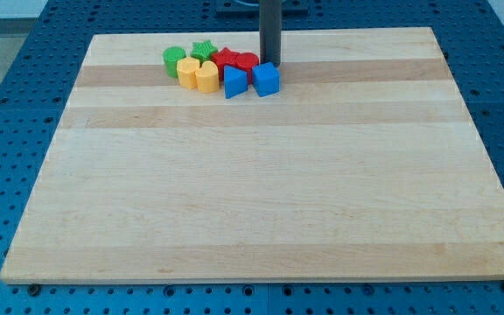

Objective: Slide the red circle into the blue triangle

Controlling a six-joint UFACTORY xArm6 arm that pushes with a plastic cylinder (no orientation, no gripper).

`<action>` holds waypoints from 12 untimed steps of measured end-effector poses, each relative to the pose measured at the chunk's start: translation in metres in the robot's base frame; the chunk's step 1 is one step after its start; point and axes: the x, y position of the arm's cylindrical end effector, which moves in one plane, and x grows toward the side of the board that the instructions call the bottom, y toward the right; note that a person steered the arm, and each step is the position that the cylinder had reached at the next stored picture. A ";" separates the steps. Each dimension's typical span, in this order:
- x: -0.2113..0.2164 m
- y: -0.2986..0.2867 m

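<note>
The red circle [248, 62] lies in a tight cluster of blocks near the view's top, left of centre. The blue triangle [234, 82] lies just below and slightly left of it, touching or nearly touching. A blue cube [266, 79] lies to the right of the triangle. My tip [271, 65] stands at the red circle's right edge, just above the blue cube. The dark rod rises straight out of the view's top.
Another red block [226, 59], a green star [203, 49], a green circle [174, 61] and two yellow blocks [188, 69] [206, 76] fill the cluster's left part. The wooden board [261, 192] lies on a blue perforated table [7, 105].
</note>
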 end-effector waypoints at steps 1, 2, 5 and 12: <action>-0.023 0.004; -0.027 -0.008; 0.006 -0.041; 0.022 -0.066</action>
